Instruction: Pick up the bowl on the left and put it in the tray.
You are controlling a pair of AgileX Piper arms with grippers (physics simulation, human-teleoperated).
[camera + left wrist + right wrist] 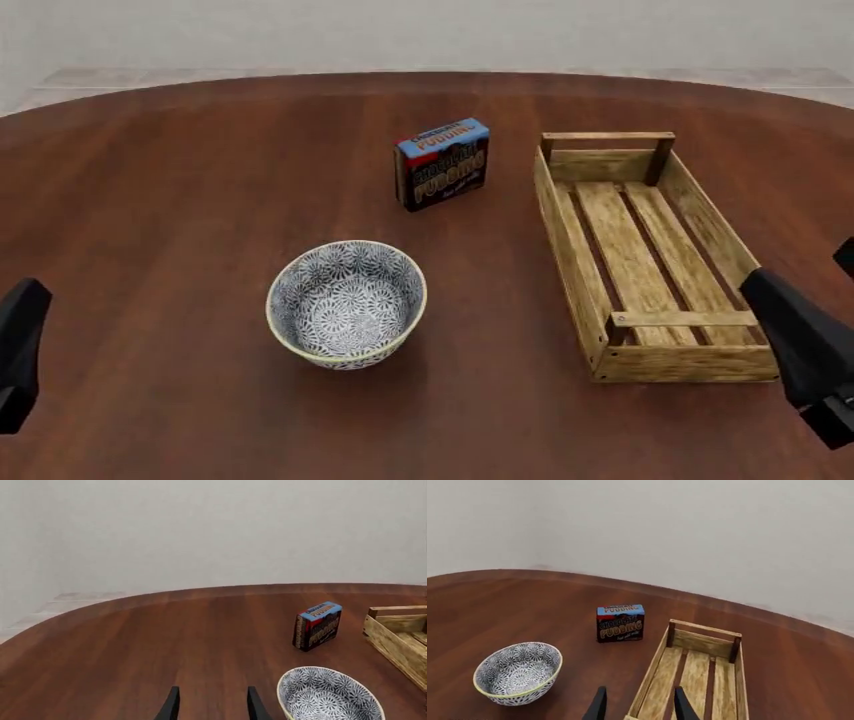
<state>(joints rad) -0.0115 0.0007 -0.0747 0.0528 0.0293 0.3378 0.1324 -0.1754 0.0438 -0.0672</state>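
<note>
The blue-and-white floral bowl (347,303) stands upright on the table, left of the wooden slat tray (566,238), with nothing in either. In the left wrist view the bowl (327,697) lies just beside my left gripper (212,708), which is open and empty. My right gripper (639,706) is also open and empty; it hovers over the near end of the tray (703,644), with the bowl (517,673) off to one side. In the front view only dark parts of the left arm (16,350) and right arm (805,345) show at the edges.
A small chocolate pudding box (443,163) stands upright behind the bowl and left of the tray's far end. The round brown table (200,180) ends at a curved far edge before a pale wall.
</note>
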